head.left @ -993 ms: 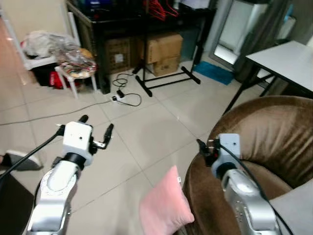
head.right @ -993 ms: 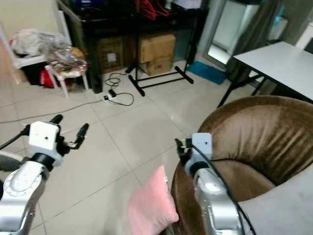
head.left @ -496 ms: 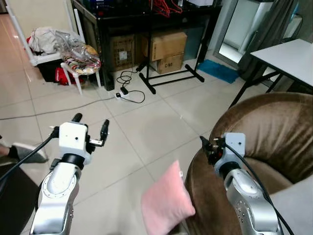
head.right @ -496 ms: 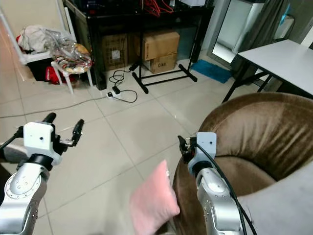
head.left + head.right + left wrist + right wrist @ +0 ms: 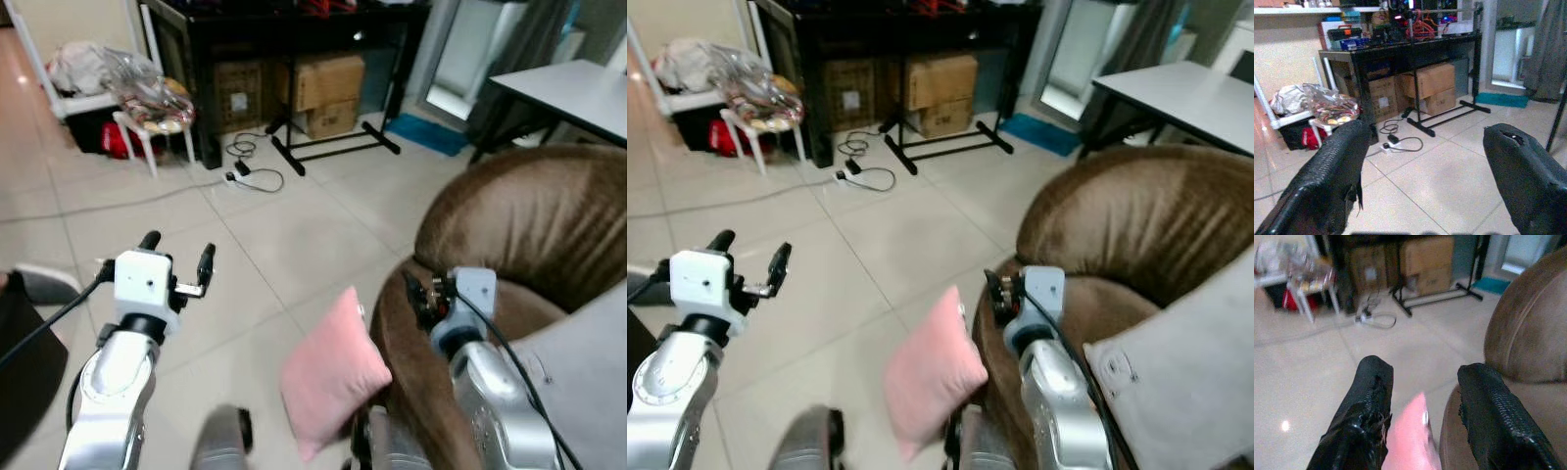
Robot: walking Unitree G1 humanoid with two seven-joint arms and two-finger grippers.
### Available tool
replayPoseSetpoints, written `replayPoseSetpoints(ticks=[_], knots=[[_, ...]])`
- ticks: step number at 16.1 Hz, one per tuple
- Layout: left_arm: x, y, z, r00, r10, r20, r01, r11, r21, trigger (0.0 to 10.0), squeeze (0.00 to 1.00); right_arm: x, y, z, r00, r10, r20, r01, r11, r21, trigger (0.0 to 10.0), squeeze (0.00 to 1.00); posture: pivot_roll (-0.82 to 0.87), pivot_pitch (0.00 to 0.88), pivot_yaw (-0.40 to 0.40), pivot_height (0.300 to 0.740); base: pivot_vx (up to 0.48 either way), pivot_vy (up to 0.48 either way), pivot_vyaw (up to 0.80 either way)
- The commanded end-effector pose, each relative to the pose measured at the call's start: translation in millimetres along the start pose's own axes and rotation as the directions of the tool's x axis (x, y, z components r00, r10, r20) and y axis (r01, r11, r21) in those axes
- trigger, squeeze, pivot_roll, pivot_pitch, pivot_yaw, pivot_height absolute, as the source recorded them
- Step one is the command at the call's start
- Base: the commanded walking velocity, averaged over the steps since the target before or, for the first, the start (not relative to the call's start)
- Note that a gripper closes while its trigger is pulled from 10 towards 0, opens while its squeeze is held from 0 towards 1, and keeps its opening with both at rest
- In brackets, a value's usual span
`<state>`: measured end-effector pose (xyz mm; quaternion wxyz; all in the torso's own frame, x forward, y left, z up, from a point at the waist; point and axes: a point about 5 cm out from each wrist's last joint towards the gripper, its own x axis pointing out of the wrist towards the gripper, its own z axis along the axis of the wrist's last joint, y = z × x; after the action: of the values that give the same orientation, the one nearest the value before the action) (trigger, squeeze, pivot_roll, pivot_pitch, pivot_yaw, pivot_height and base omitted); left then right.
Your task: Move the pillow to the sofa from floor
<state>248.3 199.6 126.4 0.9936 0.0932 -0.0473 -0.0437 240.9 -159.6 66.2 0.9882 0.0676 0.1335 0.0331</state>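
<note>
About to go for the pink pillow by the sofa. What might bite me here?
The pink pillow leans upright against the brown sofa, so a one-sided push may topple it. The right gripper hovers over the sofa arm and might snag it while descending. The left gripper, open, is well off to the side: expect a long reach.

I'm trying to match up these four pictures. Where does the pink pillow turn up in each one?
Left eye view: pink pillow low in the middle, leaning against the brown sofa.
Right eye view: low, left of middle, beside the sofa.
Left wrist view: floor and shelves between the left gripper fingers; not the pillow.
Right wrist view: blurred pink between the right gripper fingers.
Shared landmark: cardboard boxes under the black table.
</note>
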Motion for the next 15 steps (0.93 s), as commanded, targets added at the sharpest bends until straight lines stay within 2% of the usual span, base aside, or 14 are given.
replayPoseSetpoints(ticks=[1,5,9,12,15], knots=[[-5.7,2.5,-3.6,1.0,0.016,-0.012,-0.016,1.0,-0.005,10.0,0.0,4.8,2.9,9.5,0.999,0.022,0.034,-0.022,1.0,-0.012,10.0,0.0,0.0,0.0,-0.067,0.585,0.0,0.0,0.0],[-6.3,1.4,-2.9,1.0,0.005,-0.003,-0.005,1.0,-0.001,10.0,0.0,5.4,2.7,9.5,0.999,0.029,0.033,-0.028,0.999,-0.032,10.0,0.0,0.0,0.0,-0.071,0.575,0.0,0.0,0.0],[-9.3,2.2,-4.0,1.0,-0.003,0.001,0.003,1.0,-0.021,10.0,0.0,5.5,2.8,8.3,0.999,0.033,0.025,-0.032,0.999,-0.038,10.0,0.0,0.0,0.0,-0.078,0.575,0.326,0.0,0.0],[-11.7,0.7,-4.5,1.0,-0.001,0.001,0.001,1.0,-0.027,10.0,0.0,5.9,3.9,8.9,0.998,0.055,0.014,-0.053,0.995,-0.089,10.0,0.0,0.0,0.0,-0.081,0.575,0.376,0.0,0.0],[-13.4,0.5,-4.3,1.0,-0.001,0.003,0.001,1.0,-0.031,10.0,0.0,6.2,5.2,8.8,0.998,0.056,0.008,-0.055,0.994,-0.091,10.0,0.0,0.01,0.0,-0.089,0.575,0.377,0.0,0.8]])
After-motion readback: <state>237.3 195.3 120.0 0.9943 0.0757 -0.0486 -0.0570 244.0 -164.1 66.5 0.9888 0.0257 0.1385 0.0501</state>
